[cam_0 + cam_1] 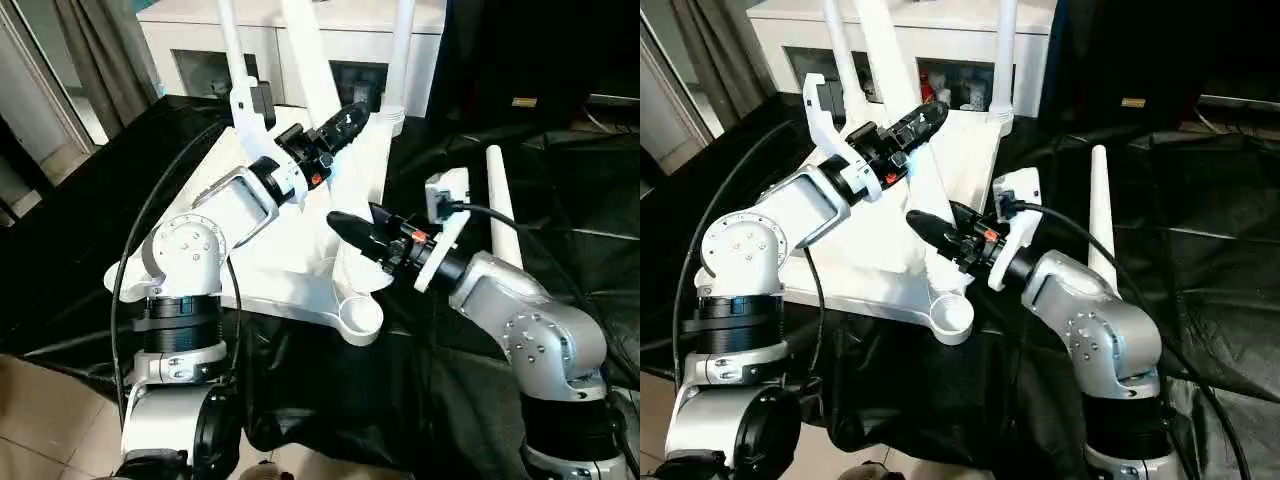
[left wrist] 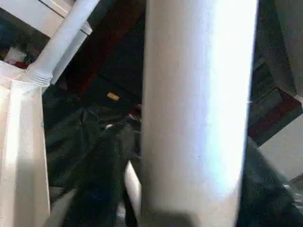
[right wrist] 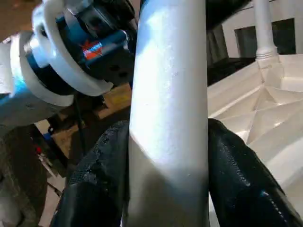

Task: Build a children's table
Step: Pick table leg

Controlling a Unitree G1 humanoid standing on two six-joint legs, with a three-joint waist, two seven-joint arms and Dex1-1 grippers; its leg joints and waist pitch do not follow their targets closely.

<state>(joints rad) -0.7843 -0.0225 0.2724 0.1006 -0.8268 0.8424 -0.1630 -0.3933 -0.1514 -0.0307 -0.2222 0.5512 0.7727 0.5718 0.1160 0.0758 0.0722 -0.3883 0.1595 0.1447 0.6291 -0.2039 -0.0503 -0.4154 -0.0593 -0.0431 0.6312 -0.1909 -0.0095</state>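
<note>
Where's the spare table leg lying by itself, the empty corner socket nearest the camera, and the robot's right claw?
Loose leg [image 1: 503, 215], left eye view: mid-shaft, lying on black cloth.
Empty socket [image 1: 361, 318], left eye view: its round rim.
Right gripper [image 3: 168, 142], right wrist view: between fingertips, clasping a leg.

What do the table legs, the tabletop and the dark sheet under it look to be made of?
Leg held by both grippers: probably smooth white plastic, with a soft sheen.
Tabletop: likely the same white plastic, going by the moulded ribs and the round corner socket.
Sheet: thin black glossy material, creased, perhaps plastic film or coated cloth.
</note>
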